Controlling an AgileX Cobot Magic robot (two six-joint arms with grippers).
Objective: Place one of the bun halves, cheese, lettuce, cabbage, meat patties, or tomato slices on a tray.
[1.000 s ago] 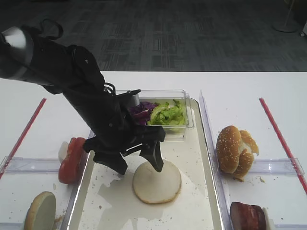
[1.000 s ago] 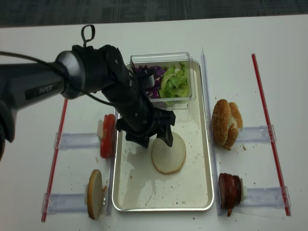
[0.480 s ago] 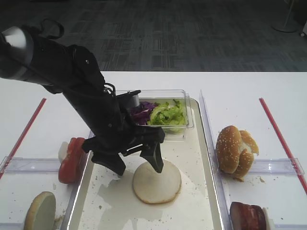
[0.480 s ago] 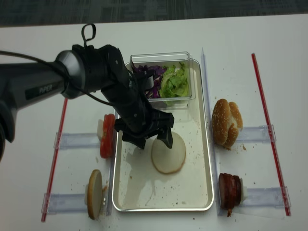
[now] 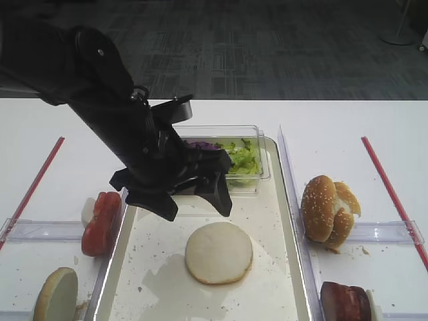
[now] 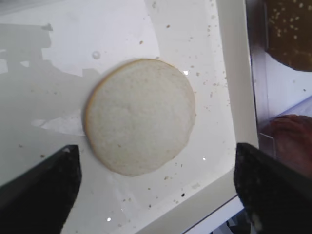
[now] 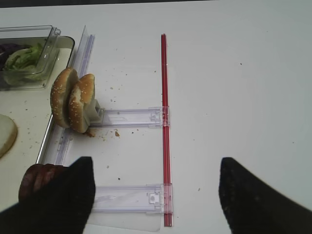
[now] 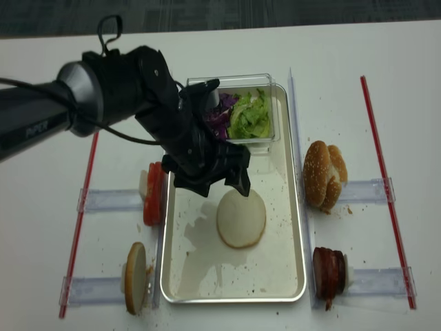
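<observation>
Left gripper (image 5: 194, 197): exterior high view; jaws spread wide, empty, hanging above the bun half (image 5: 219, 252), clear of it.
Bun half: lies cut face up on the tray (image 5: 284, 267), near the middle of the floor.
Change: a second ago the fingertips stood at the bun's far edge; now the arm has lifted and the whole disc shows.
Right gripper (image 7: 153, 195): right wrist view; fingers wide apart, nothing between them, over bare table beside the meat patties (image 7: 39, 176).
Left wrist view: bun half (image 6: 140, 115) sits flat, well inside the rim, with crumbs around it.
Realsense view: lettuce (image 8: 249, 117) and cabbage (image 8: 219, 118) remain in the clear tub (image 8: 265, 81); tomato slices (image 8: 154, 194) left of the tray.
Handling: likely light, soft, easily dented; best pinched gently across opposite crust edges.
</observation>
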